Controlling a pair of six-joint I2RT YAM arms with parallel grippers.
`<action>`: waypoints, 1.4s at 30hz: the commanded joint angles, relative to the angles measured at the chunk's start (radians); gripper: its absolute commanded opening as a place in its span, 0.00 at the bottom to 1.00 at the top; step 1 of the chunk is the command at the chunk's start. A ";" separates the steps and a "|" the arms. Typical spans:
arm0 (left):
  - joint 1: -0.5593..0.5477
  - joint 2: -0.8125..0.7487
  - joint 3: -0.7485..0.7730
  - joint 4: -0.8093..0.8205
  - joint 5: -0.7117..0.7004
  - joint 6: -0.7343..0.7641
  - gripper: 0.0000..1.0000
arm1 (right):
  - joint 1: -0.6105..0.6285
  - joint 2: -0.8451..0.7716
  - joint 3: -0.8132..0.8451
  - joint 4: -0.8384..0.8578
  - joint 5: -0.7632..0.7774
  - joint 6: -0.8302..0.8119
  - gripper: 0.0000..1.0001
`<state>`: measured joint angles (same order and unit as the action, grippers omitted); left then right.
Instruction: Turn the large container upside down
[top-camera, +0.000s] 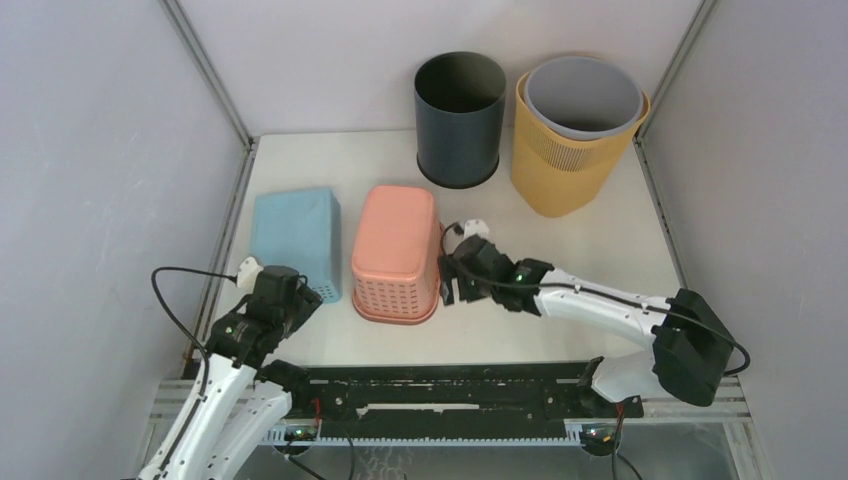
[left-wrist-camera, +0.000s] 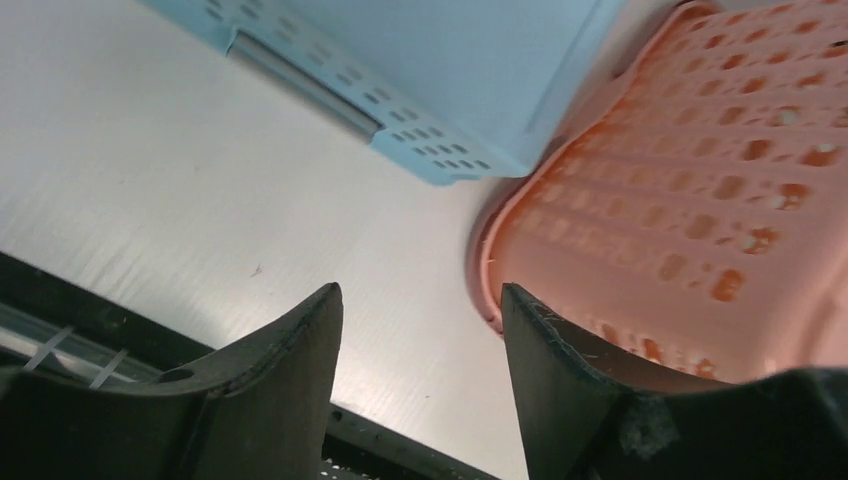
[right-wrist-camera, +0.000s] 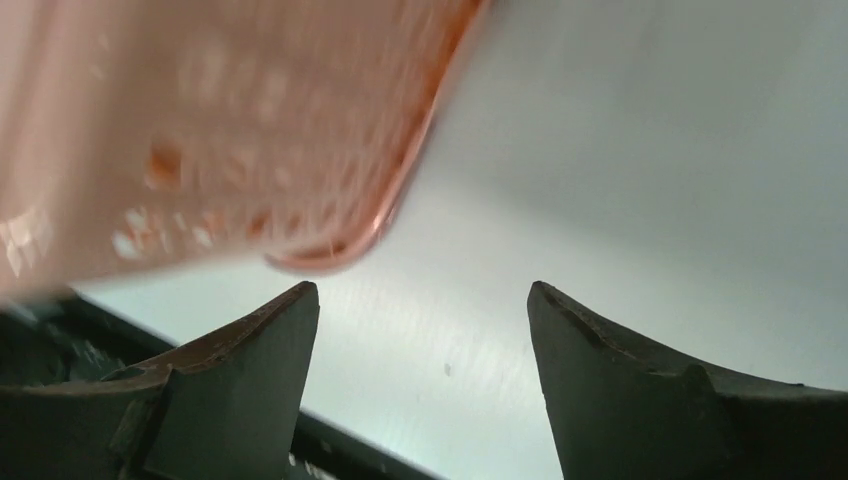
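A pink perforated basket rests bottom up, rim down, on the white table in the middle. A smaller light blue basket lies bottom up just to its left. My right gripper is open and empty, right beside the pink basket's near right corner. In the right wrist view the basket is blurred at upper left, beyond the open gripper. My left gripper is open and empty by the blue basket's near right corner. The left wrist view shows the open gripper, the blue basket and the pink basket.
A dark grey round bin stands upright at the back. To its right a yellow perforated bin holds a grey bin nested inside. A black rail runs along the near edge. Walls close in on both sides.
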<state>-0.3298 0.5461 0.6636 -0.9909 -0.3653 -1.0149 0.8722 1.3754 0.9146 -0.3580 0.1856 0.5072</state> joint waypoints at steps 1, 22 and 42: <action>-0.001 0.036 -0.055 0.057 -0.016 -0.086 0.62 | 0.126 -0.081 -0.032 -0.055 0.083 0.020 0.86; 0.157 0.743 0.209 0.297 -0.139 -0.034 0.61 | -0.185 0.482 0.408 0.187 -0.209 -0.013 0.89; 0.330 0.872 0.411 0.350 -0.039 0.144 0.59 | -0.156 0.295 0.442 0.052 -0.065 -0.071 0.94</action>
<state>0.0063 1.5635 1.1400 -0.6624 -0.4320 -0.8997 0.6567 1.9251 1.5085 -0.2703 0.0250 0.4885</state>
